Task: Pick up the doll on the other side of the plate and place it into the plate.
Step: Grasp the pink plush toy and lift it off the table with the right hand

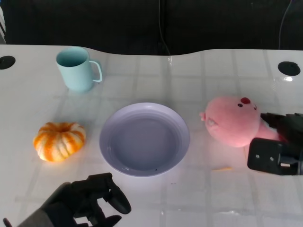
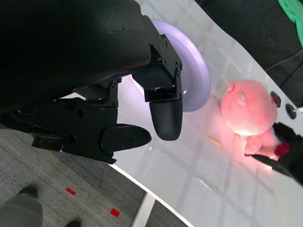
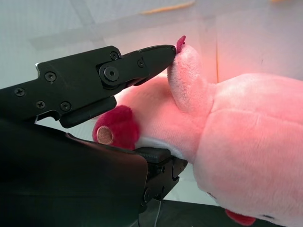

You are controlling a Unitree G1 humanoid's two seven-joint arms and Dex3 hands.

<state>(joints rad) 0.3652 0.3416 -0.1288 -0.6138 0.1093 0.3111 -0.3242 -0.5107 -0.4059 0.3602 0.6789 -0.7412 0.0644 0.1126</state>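
Note:
The pink plush doll [image 1: 232, 120] lies on the white table just right of the lilac plate [image 1: 109, 124], head toward the plate. My right hand [image 1: 277, 146] reaches around its body end from the right; that part is hidden in the head view. In the right wrist view one finger [image 3: 142, 61] is at a pink limb of the doll [image 3: 246, 142], with another finger under it. My left hand [image 1: 87, 198] hovers at the near edge, left of the plate, fingers loosely bent and holding nothing. The left wrist view shows that hand [image 2: 118, 94], the plate [image 2: 199, 80] and the doll [image 2: 248, 109].
A light-blue mug [image 1: 75, 68] stands at the back left. An orange-and-white toy pumpkin [image 1: 59, 140] lies left of the plate. A small yellow sliver [image 1: 221, 169] lies in front of the doll. A dark cable hole [image 1: 289, 68] is at the back right.

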